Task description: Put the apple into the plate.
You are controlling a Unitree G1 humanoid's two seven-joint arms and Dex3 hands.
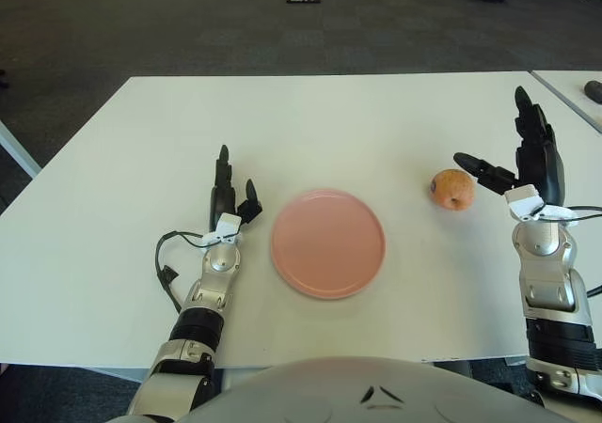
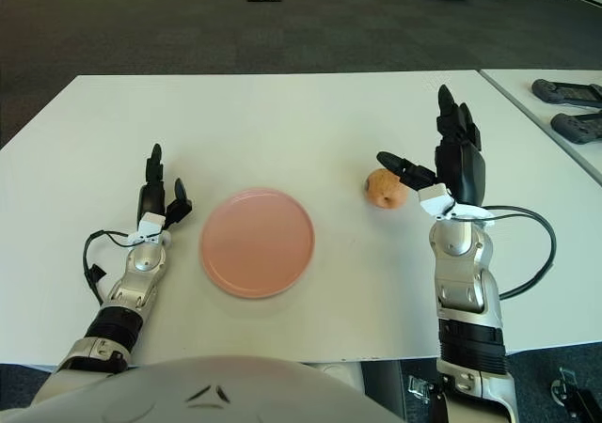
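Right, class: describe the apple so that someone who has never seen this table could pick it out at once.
Start at the white table and find the pink plate near its front middle. Look to the plate's right, just beside the open right hand: the apple is the small, round, orange-red thing, the only fruit there.

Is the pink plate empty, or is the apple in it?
Empty. The plate shows only bare pink; the apple sits on the table to its right, beside the open right hand.

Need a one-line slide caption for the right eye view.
Open right hand beside the orange-red apple on the white table; round pink plate empty, left hand left of it.
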